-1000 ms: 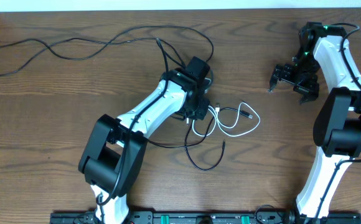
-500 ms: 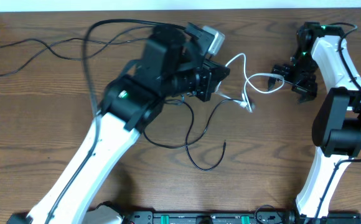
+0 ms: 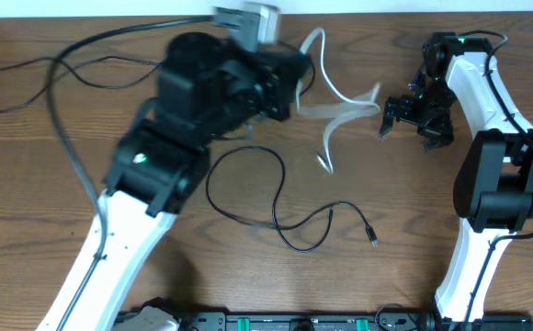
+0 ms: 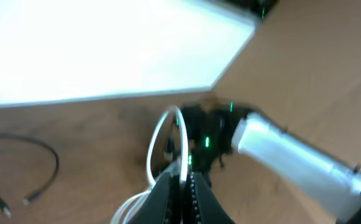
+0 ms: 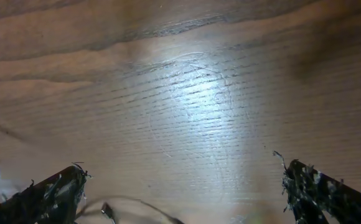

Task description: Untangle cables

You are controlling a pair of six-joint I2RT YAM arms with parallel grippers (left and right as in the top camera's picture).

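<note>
- The left gripper [image 4: 184, 186] is pinching the white cable [image 3: 335, 103], which is hanging blurred in the air just beside the right gripper [image 3: 404, 115].
- The right gripper is hovering with jaws spread wide, carrying nothing.
- A black cable [image 3: 280, 198] is lying looped on the table, nearer the robot than the right gripper.
- Judging by this, the white cable is being separated. Next it is needing a spot well apart from that loop.

Left tool [image 4: 182, 190] high, clamped closed; right tool [image 5: 182, 177] low, spread wide.

Brown wood table [image 3: 28, 184] w/ white strip [image 3: 83, 7] along far edge
</note>
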